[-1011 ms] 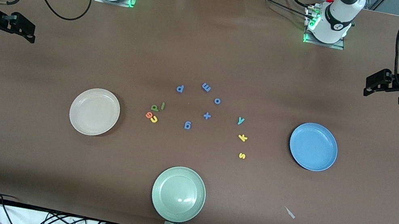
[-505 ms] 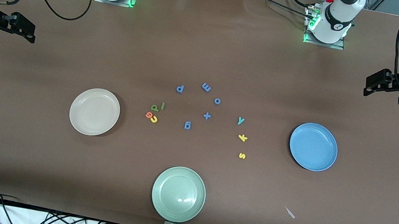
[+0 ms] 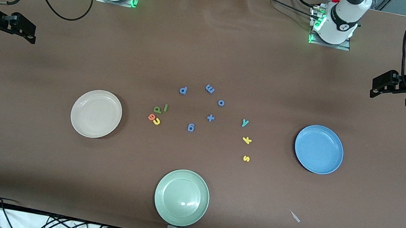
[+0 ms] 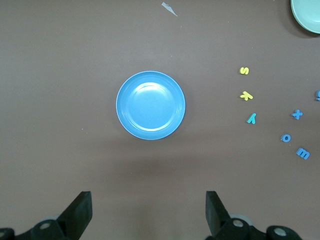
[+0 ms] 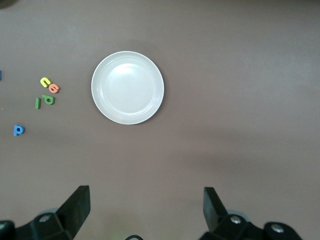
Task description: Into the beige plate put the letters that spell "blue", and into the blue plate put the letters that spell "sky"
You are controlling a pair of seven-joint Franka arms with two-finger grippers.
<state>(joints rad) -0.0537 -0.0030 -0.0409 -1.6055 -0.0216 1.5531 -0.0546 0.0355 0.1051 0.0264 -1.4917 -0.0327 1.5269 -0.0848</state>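
The beige plate (image 3: 96, 113) (image 5: 127, 87) lies toward the right arm's end of the table and holds nothing. Beside it cluster the green b (image 3: 157, 109), thin green l (image 3: 165, 108), orange e (image 3: 151, 117) and yellow u (image 3: 157, 121). The blue plate (image 3: 319, 149) (image 4: 150, 105) lies toward the left arm's end, also bare. Next to it lie the teal y (image 3: 245, 122), yellow k (image 3: 247, 140) and yellow s (image 3: 246, 158). My left gripper (image 3: 376, 88) (image 4: 148, 210) and right gripper (image 3: 31, 33) (image 5: 145, 205) hang open and hold nothing, each high over its own end of the table.
A pale green plate (image 3: 181, 197) sits near the table's front edge. Blue foam pieces lie between the two letter groups: p (image 3: 183, 90), m (image 3: 210, 89), o (image 3: 221, 103), a plus (image 3: 210, 118) and a 9-shaped piece (image 3: 191, 127). A small pale scrap (image 3: 295, 217) lies nearer the camera than the blue plate.
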